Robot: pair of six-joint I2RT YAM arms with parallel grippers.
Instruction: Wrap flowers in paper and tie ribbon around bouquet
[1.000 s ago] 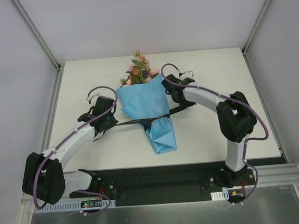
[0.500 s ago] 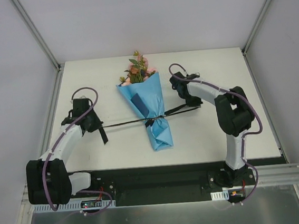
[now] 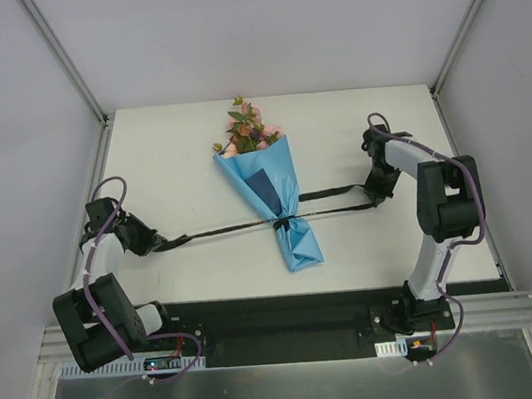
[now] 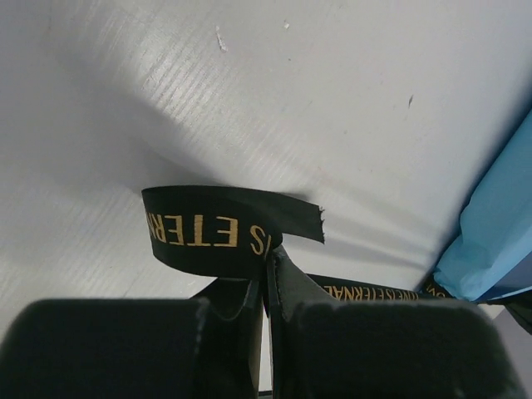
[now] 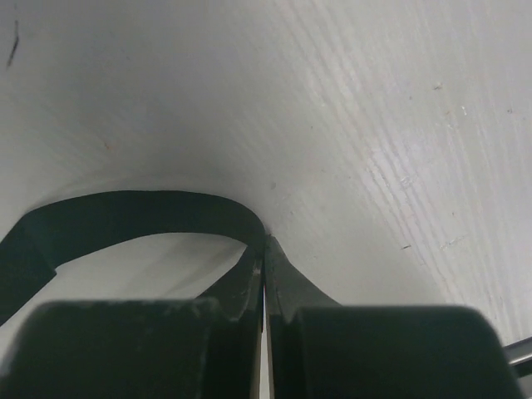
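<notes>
Wrap's done, ribbon [image 3: 222, 230] knotted round bouquet [image 3: 274, 185]; I've got L gripper [image 4: 266, 283] and R gripper [image 5: 264, 266] each clamped on a ribbon end, so prob just cinching left.

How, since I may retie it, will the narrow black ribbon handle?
Probably floppy: the narrow black ribbon curls loosely beyond the left gripper. Likely holds tension: it runs nearly straight across to the right gripper.
</notes>
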